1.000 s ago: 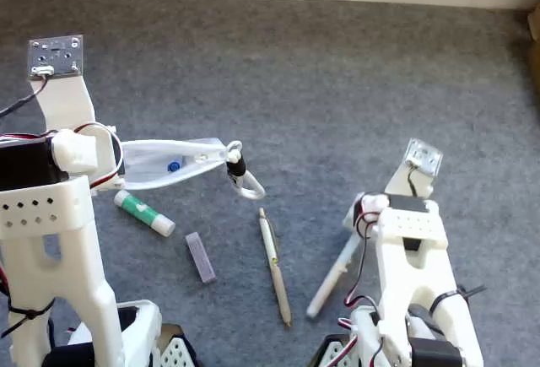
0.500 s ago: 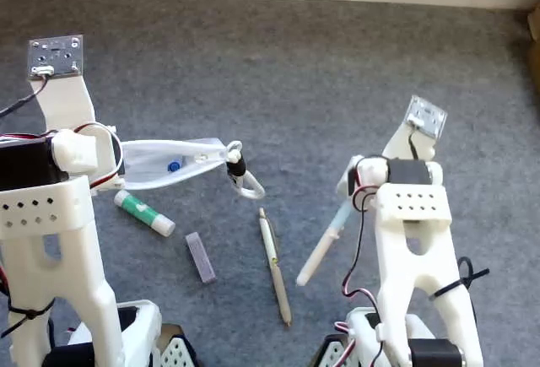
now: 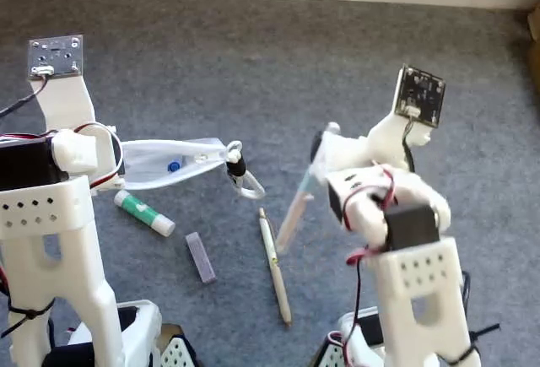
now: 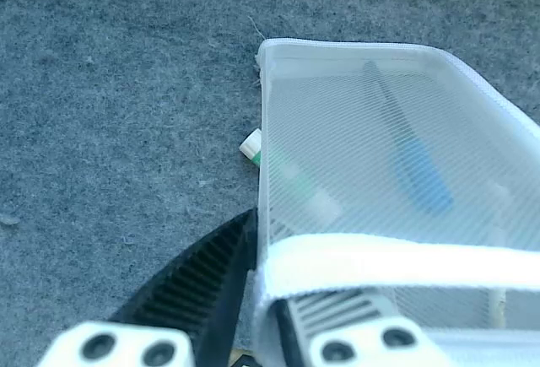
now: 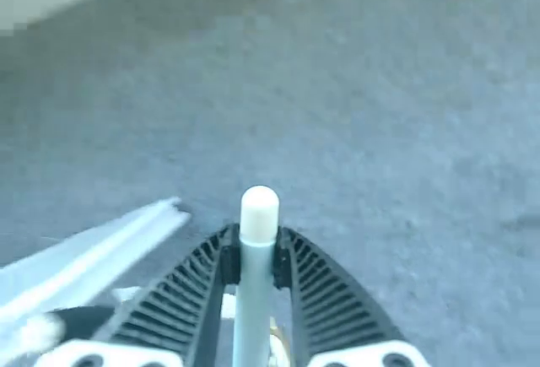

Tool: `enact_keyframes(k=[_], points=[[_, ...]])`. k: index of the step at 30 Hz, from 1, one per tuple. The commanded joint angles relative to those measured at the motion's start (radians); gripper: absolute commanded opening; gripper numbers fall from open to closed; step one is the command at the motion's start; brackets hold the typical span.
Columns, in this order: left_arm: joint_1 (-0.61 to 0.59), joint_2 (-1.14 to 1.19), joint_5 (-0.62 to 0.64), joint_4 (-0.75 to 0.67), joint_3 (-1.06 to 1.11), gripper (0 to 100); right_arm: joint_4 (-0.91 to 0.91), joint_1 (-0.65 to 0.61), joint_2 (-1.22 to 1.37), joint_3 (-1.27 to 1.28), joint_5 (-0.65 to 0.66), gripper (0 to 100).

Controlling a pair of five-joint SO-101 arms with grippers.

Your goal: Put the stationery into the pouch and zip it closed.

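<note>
Pouch sits in the high view just over the grey bench, with a glue stick, eraser and pencil lying nearby. Left wrist view: left pincer is clamped on the pouch's edge. Right wrist view: right pincer is closed around a white pen.
</note>
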Motion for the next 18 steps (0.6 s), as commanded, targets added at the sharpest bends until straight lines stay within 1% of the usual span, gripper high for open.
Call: enact_keyframes(k=[1,9,15,18], points=[[-0.004,-0.002,-0.002,-0.015,0.002,1,-0.091,-0.073,-0.101,-0.062,0.066,0.5],[-0.002,-0.002,-0.002,-0.017,0.002,1,-0.312,-0.209,-0.189,-0.065,0.173,0.5],[-0.002,-0.002,-0.002,-0.020,0.002,1,-0.446,-0.329,-0.209,-0.062,0.181,0.5],[-0.002,-0.002,-0.002,-0.020,0.002,1,-0.544,-0.367,-0.205,-0.062,0.181,0.5]])
